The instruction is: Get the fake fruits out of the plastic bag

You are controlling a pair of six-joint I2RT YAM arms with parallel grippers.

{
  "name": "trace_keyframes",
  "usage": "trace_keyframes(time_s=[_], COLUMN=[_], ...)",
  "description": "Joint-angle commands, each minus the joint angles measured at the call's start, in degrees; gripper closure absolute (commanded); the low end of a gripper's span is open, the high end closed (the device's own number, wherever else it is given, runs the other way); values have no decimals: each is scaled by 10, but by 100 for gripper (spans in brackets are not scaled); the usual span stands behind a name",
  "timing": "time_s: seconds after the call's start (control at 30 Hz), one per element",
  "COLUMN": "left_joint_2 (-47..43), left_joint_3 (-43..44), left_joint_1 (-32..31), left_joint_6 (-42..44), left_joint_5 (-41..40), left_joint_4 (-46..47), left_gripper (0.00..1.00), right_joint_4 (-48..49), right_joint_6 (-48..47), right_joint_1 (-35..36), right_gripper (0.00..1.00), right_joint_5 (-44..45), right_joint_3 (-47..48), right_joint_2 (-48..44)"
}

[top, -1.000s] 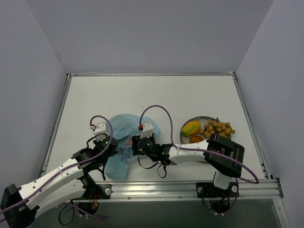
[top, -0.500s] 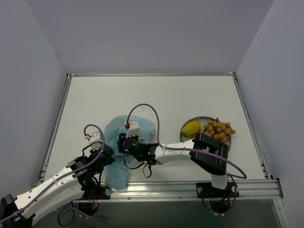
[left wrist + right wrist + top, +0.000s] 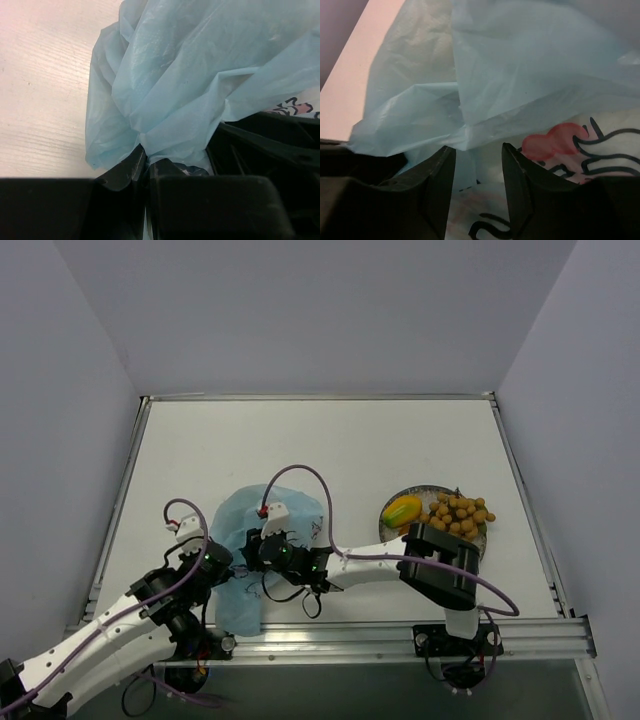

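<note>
The light-blue plastic bag (image 3: 252, 523) lies crumpled near the table's front, between my two grippers. My left gripper (image 3: 221, 566) is shut on a bunched fold at the bag's left edge (image 3: 145, 152). My right gripper (image 3: 252, 547) hovers over the bag's printed white panel (image 3: 600, 130), its jaws partly apart with loose film lying in the gap (image 3: 476, 147). On the speckled plate (image 3: 432, 489) lie a yellow-orange mango (image 3: 402, 510) and a bunch of tiny orange-tan balls (image 3: 460, 513). No fruit shows through the bag.
The right arm's forearm (image 3: 380, 562) stretches across the front of the table and covers the plate's near edge. The metal rail (image 3: 400, 632) runs along the near edge. White walls enclose the table's back and sides.
The right gripper moved left, and the bag has barely shifted. The right gripper's jaws have narrowed. The left gripper stayed shut on the bag.
</note>
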Motion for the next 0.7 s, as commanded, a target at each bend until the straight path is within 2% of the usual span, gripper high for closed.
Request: trace_keyframes(time_s=[0.0, 0.07, 0.13, 0.23, 0.27, 0.37, 0.53, 0.6, 0.67], left_joint_2=[-9, 4, 35, 71, 81, 126, 208, 234, 282], left_joint_3=[35, 32, 31, 36, 36, 36, 32, 45, 85], left_joint_1=[-4, -3, -4, -3, -3, -3, -5, -5, -4], left_joint_6=[-14, -32, -37, -26, -16, -4, 36, 64, 108], left_joint_5=[-28, -26, -23, -19, -15, 3, 48, 56, 56], left_joint_4=[-48, -62, -62, -19, 13, 89, 236, 305, 359], left_gripper=[98, 98, 98, 98, 98, 98, 98, 97, 98], right_joint_4=[18, 28, 35, 1, -36, -73, -97, -111, -114], right_joint_6=[-25, -18, -29, -90, -94, -95, -102, -99, -101], right_joint_1=[-23, -63, -100, -76, -70, -75, -73, -72, -87], right_gripper=[61, 61, 66, 64, 63, 63, 62, 62, 62], right_joint_5=[19, 3, -18, 39, 100, 174, 138, 119, 135], right_joint_3=[44, 53, 48, 38, 38, 11, -27, -31, -46], right_joint_2=[36, 44, 19, -33, -44, -94, -166, -176, -186])
